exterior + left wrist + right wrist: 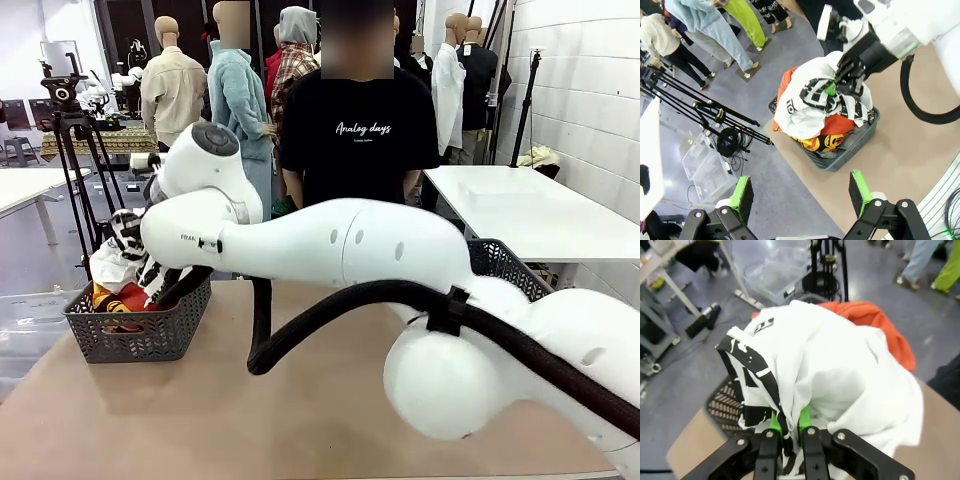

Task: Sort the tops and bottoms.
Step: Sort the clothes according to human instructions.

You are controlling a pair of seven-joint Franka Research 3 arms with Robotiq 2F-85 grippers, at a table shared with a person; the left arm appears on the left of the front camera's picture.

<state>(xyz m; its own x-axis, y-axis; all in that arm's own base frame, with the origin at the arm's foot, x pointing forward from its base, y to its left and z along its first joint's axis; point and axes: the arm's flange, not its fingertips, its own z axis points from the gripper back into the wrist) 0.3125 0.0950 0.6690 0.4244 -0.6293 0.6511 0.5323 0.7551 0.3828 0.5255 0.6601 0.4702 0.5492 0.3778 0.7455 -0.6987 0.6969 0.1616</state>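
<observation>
Right gripper: the black two-finger right gripper [786, 432] with green pads is clamped on a fold of the white soft top with black print [840, 375]; the cloth is pinched between the pads, and the jaws stand almost together.
Right arm: the white right arm [340, 245] reaches across the middle of the table to the basket at the robot's left; a black corrugated cable hose [330, 320] hangs along it.
White top: bunched on the heap in the dark grey plastic mesh basket [140, 335], partly lifted at the pinched fold, the rest draped over the garments below.
Orange top: the orange soft top with yellow graphic [825, 140] lies under the white one inside the basket, its orange cloth spilling over the rim on the side towards the floor.
Basket: stands on the brown tabletop [200, 420] near its left edge.
Second basket: another dark mesh basket [505, 265] sits behind the right arm, towards the table's right side; its contents are hidden.
Left gripper: the left gripper [802, 192] hangs high above the floor beside the table, jaws spread wide, nothing between them.
Person: a person in a black T-shirt [355, 135] stands at the far side.
</observation>
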